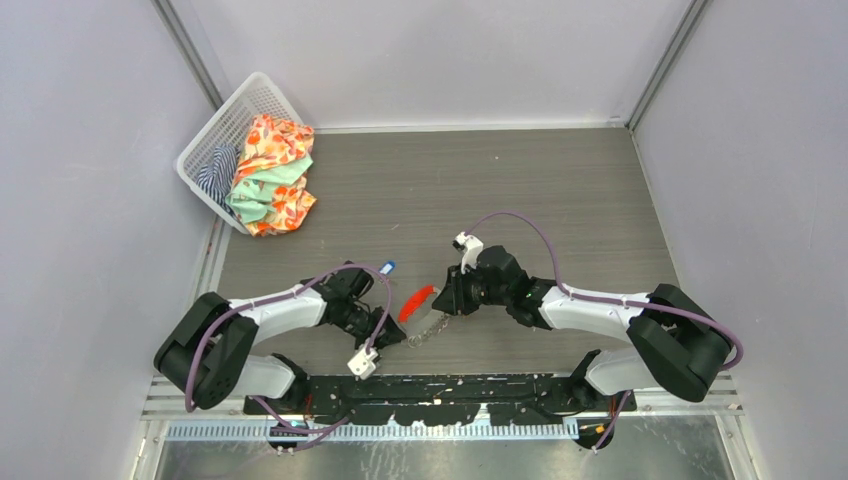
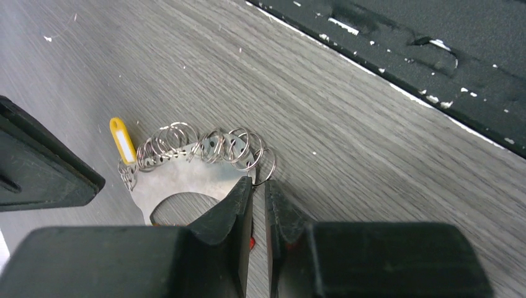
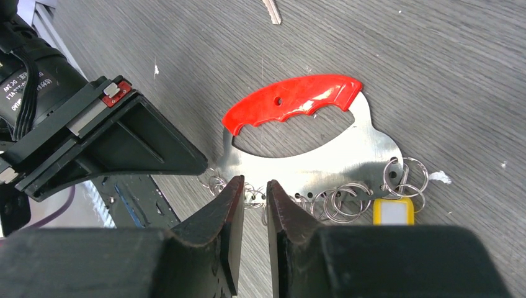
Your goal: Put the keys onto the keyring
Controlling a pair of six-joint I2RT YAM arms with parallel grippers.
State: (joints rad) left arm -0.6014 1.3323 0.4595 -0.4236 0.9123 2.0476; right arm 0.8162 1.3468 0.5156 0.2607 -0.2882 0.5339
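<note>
The keyring is a flat metal plate (image 3: 310, 158) with a red plastic grip (image 3: 291, 99) and a row of split rings (image 3: 335, 205) along one edge. It lies between the arms (image 1: 420, 305). A yellow-headed key tag (image 3: 392, 211) sits among the rings at one end and also shows in the left wrist view (image 2: 123, 139). The blue-headed key (image 1: 388, 267) lies on the table just beyond, and its blade (image 3: 271, 11) shows. My left gripper (image 2: 258, 184) is nearly closed, with an end ring (image 2: 268, 174) at its tips. My right gripper (image 3: 255, 181) is narrowly open and is held above the plate.
A white basket (image 1: 215, 135) with bunched clothes (image 1: 270, 175) stands at the back left. The black base rail (image 1: 430, 395) runs along the near edge, close behind the left gripper (image 2: 434, 56). Grey walls close in three sides.
</note>
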